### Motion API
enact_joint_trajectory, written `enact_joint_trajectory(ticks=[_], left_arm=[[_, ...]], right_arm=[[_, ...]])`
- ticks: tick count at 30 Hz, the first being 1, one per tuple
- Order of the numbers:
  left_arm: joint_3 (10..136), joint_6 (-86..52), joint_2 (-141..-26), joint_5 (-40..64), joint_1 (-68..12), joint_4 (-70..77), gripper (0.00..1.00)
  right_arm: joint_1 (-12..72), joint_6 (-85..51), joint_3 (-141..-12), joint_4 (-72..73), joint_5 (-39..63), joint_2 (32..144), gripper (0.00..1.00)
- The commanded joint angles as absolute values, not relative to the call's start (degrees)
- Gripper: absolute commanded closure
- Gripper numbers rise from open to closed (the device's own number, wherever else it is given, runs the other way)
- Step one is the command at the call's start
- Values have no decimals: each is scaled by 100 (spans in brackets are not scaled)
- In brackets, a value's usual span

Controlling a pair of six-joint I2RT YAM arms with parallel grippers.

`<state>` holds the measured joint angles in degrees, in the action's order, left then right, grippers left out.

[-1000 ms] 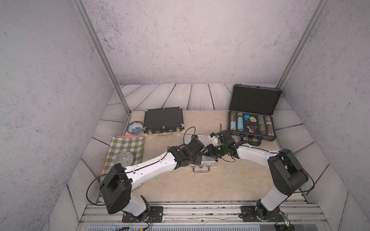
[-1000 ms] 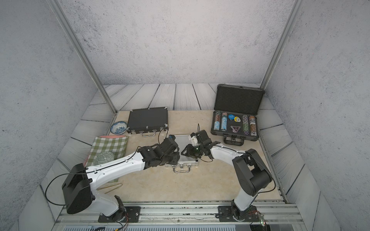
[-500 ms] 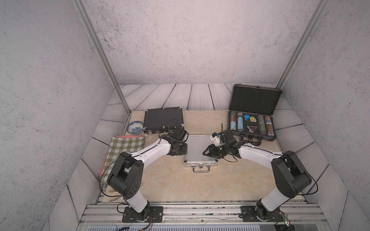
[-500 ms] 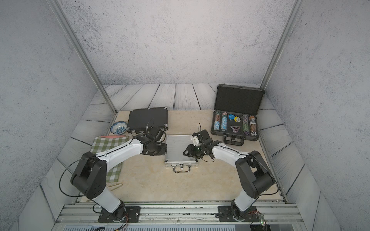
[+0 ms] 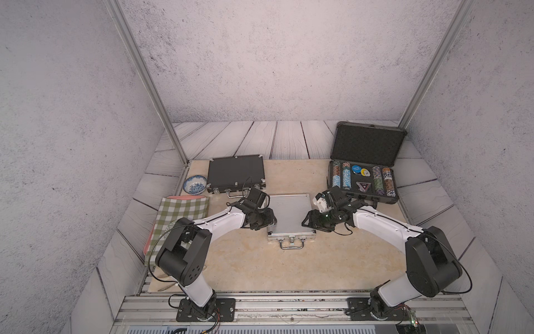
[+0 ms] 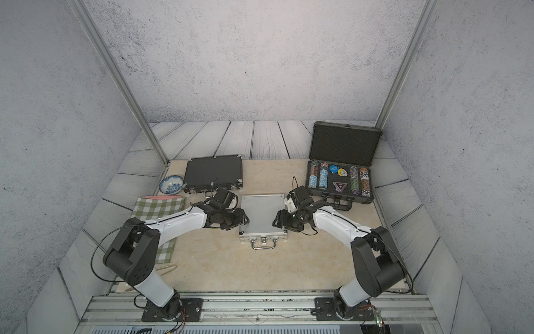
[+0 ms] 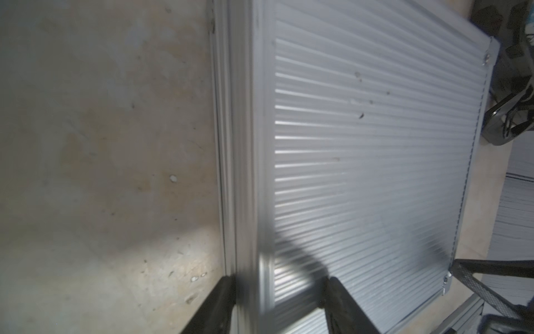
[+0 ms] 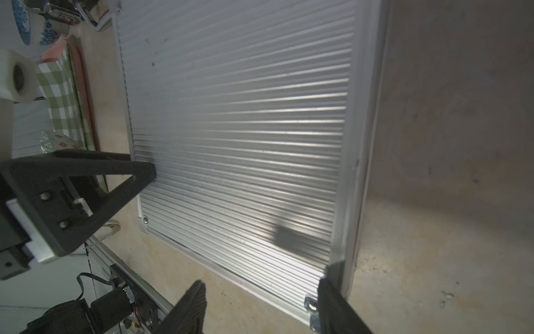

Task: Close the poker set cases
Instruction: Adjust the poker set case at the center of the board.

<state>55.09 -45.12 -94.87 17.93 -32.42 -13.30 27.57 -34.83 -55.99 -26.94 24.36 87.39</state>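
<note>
Ribbed dark-grey case w/ black corners (image 5: 365,146), far right corner of desk (image 5: 260,266): lid up, foam tray holds rows of poker chips (image 5: 341,176) + two round discs (image 5: 357,169). Flat black case (image 5: 235,172), far left corner: shut. Smaller silver ribbed aluminium case (image 5: 289,214), desk centre: shut. Left gripper (image 5: 271,221) is spread, fingers (image 7: 213,306) astride the silver case's left edge. Right gripper (image 5: 306,221) is spread at its right edge, nr front corner; contact unclear.

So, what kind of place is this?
Probably a robot test booth: two robot arms bolted to an aluminium rail, textured wall panels around, and an open poker case staged on the tabletop.
</note>
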Motion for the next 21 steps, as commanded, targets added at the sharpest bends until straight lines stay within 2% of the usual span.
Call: enact_joint_trajectory(ticks=[1,9,17,21], left_arm=[[5171,-5356,-9699,2119,-3626,-929,48],[5469,-6043,-9931,1565,-4369,-899,48],[5514,-6021,-9865,1109,-4421,-1322,49],[5490,-5954,-9853,1069,-4421,-1393,51]], right_arm=[[2726,-3429,-5660,-3394,2266,8396,33],[2728,-4319,-5250,-3314,2150,7825,19],[2726,-5593,-4447,-2760,1761,7375,14],[2740,-6508,-3674,-1641,1836,7247,14]])
